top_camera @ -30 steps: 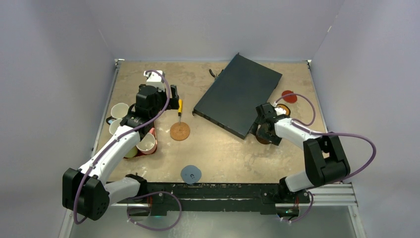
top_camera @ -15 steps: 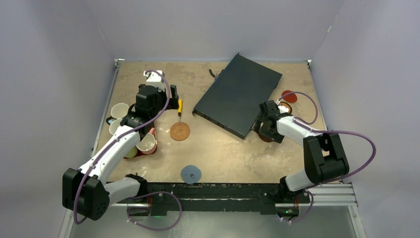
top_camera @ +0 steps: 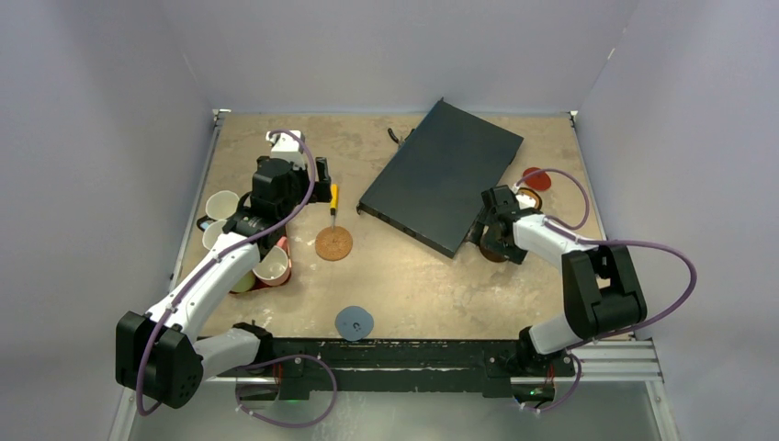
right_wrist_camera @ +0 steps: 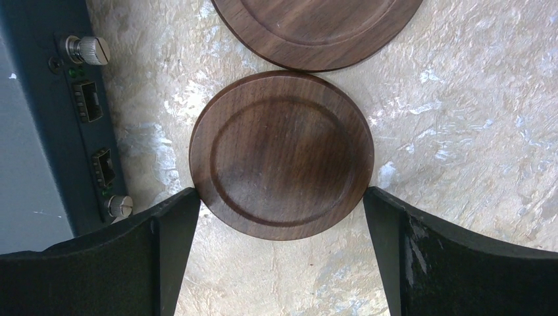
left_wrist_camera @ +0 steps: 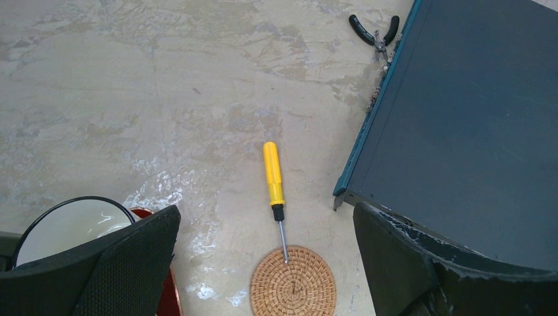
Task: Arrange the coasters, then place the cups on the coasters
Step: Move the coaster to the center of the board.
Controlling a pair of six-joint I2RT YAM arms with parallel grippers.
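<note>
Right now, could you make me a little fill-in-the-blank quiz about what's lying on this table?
The tool whose metal tip rests on the woven tan coaster is a ___.
Its handle is coloured ___.
The right hand is open over one of ___ dark brown coasters.
The lone coaster lowest in the overhead view is coloured ___.
Missing words: screwdriver; yellow; two; blue-grey.

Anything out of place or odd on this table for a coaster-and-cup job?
Yes. A yellow screwdriver lies with its tip on the rim of the cork coaster. A large dark equipment box sits askew toward the back, and pliers lie by its far corner. None of these belongs to the task.
</note>
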